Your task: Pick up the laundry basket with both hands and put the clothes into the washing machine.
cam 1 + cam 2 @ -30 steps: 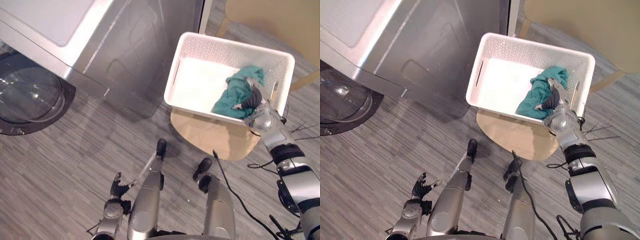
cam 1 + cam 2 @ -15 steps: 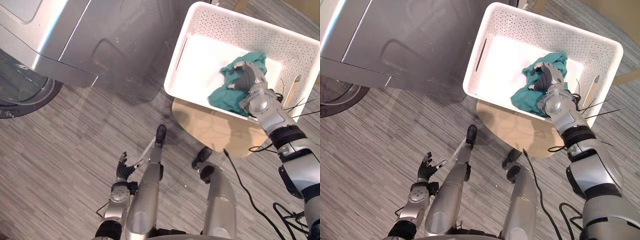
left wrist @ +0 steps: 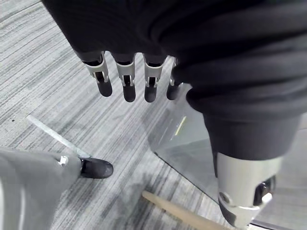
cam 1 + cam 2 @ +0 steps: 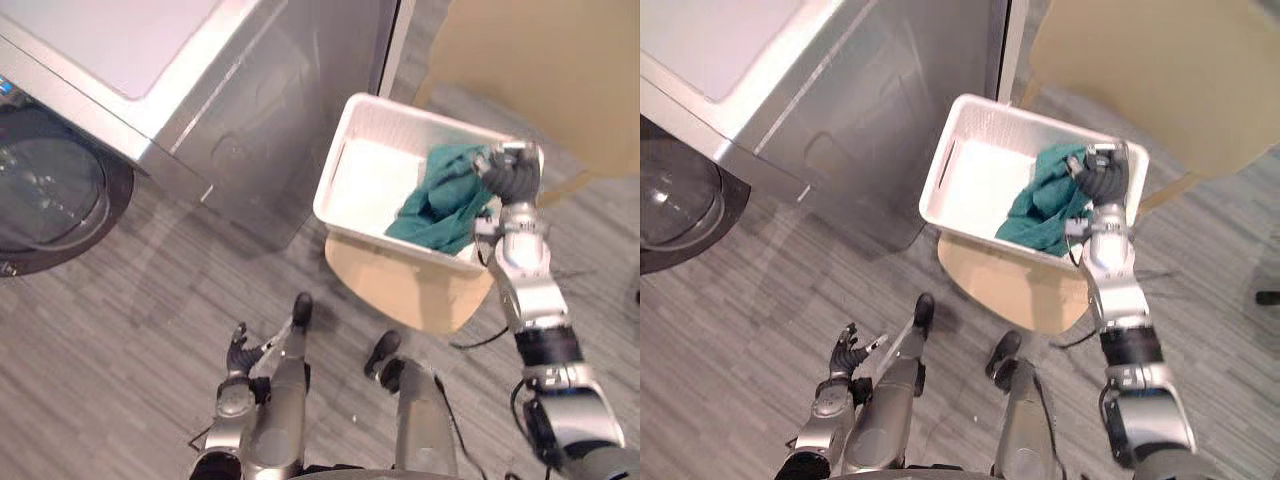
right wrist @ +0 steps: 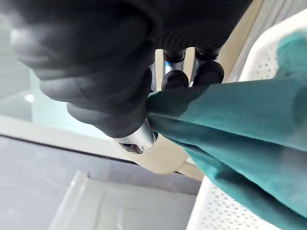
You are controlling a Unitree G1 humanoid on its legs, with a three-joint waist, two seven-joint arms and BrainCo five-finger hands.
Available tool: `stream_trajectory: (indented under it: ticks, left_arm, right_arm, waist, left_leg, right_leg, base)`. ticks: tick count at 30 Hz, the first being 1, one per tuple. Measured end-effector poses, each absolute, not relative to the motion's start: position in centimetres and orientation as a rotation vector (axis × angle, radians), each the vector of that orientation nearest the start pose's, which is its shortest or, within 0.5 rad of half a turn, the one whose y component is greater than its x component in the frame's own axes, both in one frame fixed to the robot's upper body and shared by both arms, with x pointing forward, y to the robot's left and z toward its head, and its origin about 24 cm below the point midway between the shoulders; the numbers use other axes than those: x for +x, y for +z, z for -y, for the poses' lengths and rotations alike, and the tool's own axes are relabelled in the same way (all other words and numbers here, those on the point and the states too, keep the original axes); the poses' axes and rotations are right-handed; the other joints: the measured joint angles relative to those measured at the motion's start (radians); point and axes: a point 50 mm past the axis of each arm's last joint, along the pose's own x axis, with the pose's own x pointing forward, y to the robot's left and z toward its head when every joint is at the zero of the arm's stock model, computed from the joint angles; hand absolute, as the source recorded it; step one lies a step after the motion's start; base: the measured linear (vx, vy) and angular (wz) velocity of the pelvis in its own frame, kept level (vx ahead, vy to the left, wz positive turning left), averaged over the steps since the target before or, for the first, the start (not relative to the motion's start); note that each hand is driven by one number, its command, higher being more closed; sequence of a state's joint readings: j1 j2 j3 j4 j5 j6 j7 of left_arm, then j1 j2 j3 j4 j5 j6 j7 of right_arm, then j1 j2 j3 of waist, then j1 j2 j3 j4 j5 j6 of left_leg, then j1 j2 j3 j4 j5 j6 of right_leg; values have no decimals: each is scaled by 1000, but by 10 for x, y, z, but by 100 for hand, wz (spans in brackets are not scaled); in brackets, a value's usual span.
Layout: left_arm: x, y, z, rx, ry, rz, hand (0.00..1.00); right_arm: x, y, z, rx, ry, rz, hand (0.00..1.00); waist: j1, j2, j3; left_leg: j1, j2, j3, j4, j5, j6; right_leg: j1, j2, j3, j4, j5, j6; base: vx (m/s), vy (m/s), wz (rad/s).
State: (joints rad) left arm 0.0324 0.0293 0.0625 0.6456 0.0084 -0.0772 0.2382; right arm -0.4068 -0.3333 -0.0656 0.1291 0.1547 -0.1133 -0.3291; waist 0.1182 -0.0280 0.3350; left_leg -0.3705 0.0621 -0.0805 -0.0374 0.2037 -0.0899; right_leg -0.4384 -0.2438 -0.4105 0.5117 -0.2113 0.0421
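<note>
Teal cloth (image 4: 440,205) is being pinched by the curled fingers of the right hand (image 4: 510,172) and lifted, while its lower part is hanging into the white basket (image 4: 338,170). Nothing else is being seen in the basket, which is being held up by a tan stool (image 4: 400,290), not by the hands. The left hand (image 4: 238,355) is being held low, fingers straight and empty. Nothing is being put into the washing machine (image 4: 150,80) yet; its round door (image 4: 50,195) is open.

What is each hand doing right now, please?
Left hand: open, holding nothing, low over the floor.
Right hand: shut on the teal cloth, over the white basket.
</note>
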Motion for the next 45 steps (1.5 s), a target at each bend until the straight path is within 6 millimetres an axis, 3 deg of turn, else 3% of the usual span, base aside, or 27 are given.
stream_trajectory:
  ticks: [7,12,14,17,18,20,22,24,25,26,27,28,29,30,32,33,34,37,39,42,43,45]
  left_arm:
    - [144,-126,-194,87,341,-796,0]
    - [121,-133,-209,81,415,-858,0]
    - [114,-133,-217,98,431,-874,0]
    - [119,-131,-218,101,430,-852,0]
    - [125,-128,-218,100,429,-828,0]
    - [131,-123,-216,91,433,-793,0]
    - [135,-117,-212,72,450,-750,0]
    - [141,-109,-196,0,459,-689,0]
    - [140,-108,-192,-10,457,-678,0]
    - [138,-104,-186,-21,442,-659,0]
    - [140,-101,-180,-26,420,-641,0]
    - [144,-98,-177,-30,408,-624,0]
    - [149,-92,-174,-33,396,-590,0]
    - [153,-83,-172,-31,381,-545,0]
    - [152,-74,-174,-32,388,-491,0]
    - [156,-67,-176,-28,382,-445,0]
    - [167,-58,-175,-17,348,-387,0]
    - [173,-50,-174,-19,325,-338,0]
    - [178,-48,-166,-32,284,-327,0]
    - [179,-47,-166,-7,259,-323,0]
    - [179,-47,-166,1,254,-323,0]
    - [176,-51,-168,16,240,-343,0]
  right_arm:
    - [279,114,194,177,-266,374,100]
    - [271,116,176,318,-171,398,100]
    - [271,124,161,341,-99,432,100]
    - [267,139,160,359,-85,506,100]
    - [262,154,161,379,-82,584,100]
    - [257,177,154,424,-47,707,100]
    - [257,194,141,450,18,779,100]
    - [248,210,135,472,56,863,100]
    - [246,209,134,476,62,864,100]
    - [245,209,133,474,69,864,100]
    - [244,211,136,462,57,873,100]
    - [242,213,137,460,55,886,100]
    - [242,218,138,449,60,909,100]
    - [239,222,137,449,69,930,100]
    - [236,225,135,449,86,950,100]
    - [233,229,135,430,102,977,100]
    - [233,229,136,419,100,986,100]
    - [234,228,134,375,123,974,100]
    - [240,218,140,324,89,925,100]
    - [247,188,147,307,30,776,100]
    - [247,183,148,303,22,749,0]
    - [248,158,156,227,-36,638,0]
  waist:
    - [0,-2,-147]
    - [5,-10,-186]
    - [-2,-14,-189]
    - [-24,-12,-189]
    - [-20,-12,-190]
    - [-19,-24,-197]
    - [21,-31,-218]
    - [51,30,-234]
    - [51,40,-238]
    - [47,53,-240]
    - [33,54,-241]
    - [27,54,-239]
    - [26,44,-230]
    - [28,41,-230]
    - [18,52,-237]
    - [-5,83,-251]
    - [-9,65,-253]
    - [-23,70,-259]
    - [-37,97,-275]
    - [-48,61,-274]
    - [-49,58,-276]
    - [-50,58,-277]
  left_leg:
    - [131,-3,-3,-19,-43,3]
    - [201,7,26,-32,-67,2]
    - [221,-5,30,-12,-85,10]
    - [216,-22,-39,32,-96,15]
    - [205,-21,-64,46,-99,18]
    - [188,-49,-109,64,-101,20]
    - [139,-60,-131,114,-109,8]
    - [61,-28,-210,138,-87,-16]
    - [51,-26,-228,132,-77,-5]
    - [47,-13,-222,83,-84,70]
    - [43,16,-137,35,-164,172]
    - [26,28,-85,37,-220,201]
    - [-10,31,-5,113,-213,171]
    - [-33,28,92,314,-203,158]
    - [7,40,156,471,-227,151]
    - [30,38,188,402,-199,100]
    - [89,15,163,238,-114,25]
    - [176,14,176,152,-136,30]
    - [254,37,162,-7,-124,15]
    - [277,20,157,-23,-113,12]
    - [281,17,160,-27,-113,13]
    - [296,5,165,-50,-108,22]
  right_leg:
    - [162,33,-3,-103,6,22]
    - [228,56,27,-163,27,29]
    - [235,46,68,-124,25,34]
    - [273,47,160,-94,13,58]
    - [287,56,217,-76,-12,88]
    - [291,54,312,34,-72,91]
    - [314,72,343,-33,-128,78]
    - [307,125,264,-75,-134,47]
    - [303,134,239,-70,-133,38]
    - [294,146,194,-61,-133,15]
    - [305,151,145,-106,-104,-15]
    - [313,141,116,-140,-81,-26]
    - [309,126,80,-161,-61,-33]
    - [311,103,50,-169,-45,-39]
    - [315,103,22,-162,-43,-41]
    - [324,112,-17,-163,-43,-42]
    - [324,96,-36,-209,-22,-40]
    - [352,106,-82,-297,46,-39]
    - [357,139,-108,-325,76,-32]
    - [385,131,-105,-347,98,-15]
    - [386,128,-100,-350,99,-13]
    - [386,122,-79,-354,107,-1]
  base:
    - [88,-17,-4]
    - [52,-3,-21]
    - [28,-10,-13]
    - [-15,-26,69]
    - [-35,-76,100]
    - [-66,-133,95]
    - [-128,-189,59]
    - [-188,-182,71]
    - [-262,-202,93]
    - [-253,-223,119]
    - [-245,-223,133]
    - [-152,-112,122]
    - [-156,-77,95]
    - [-168,-81,80]
    - [-110,-69,69]
    - [-123,-36,89]
    - [-121,-20,85]
    - [-68,-11,46]
    - [-66,74,28]
    - [-106,103,11]
    - [-103,124,-8]
    - [-90,96,-8]
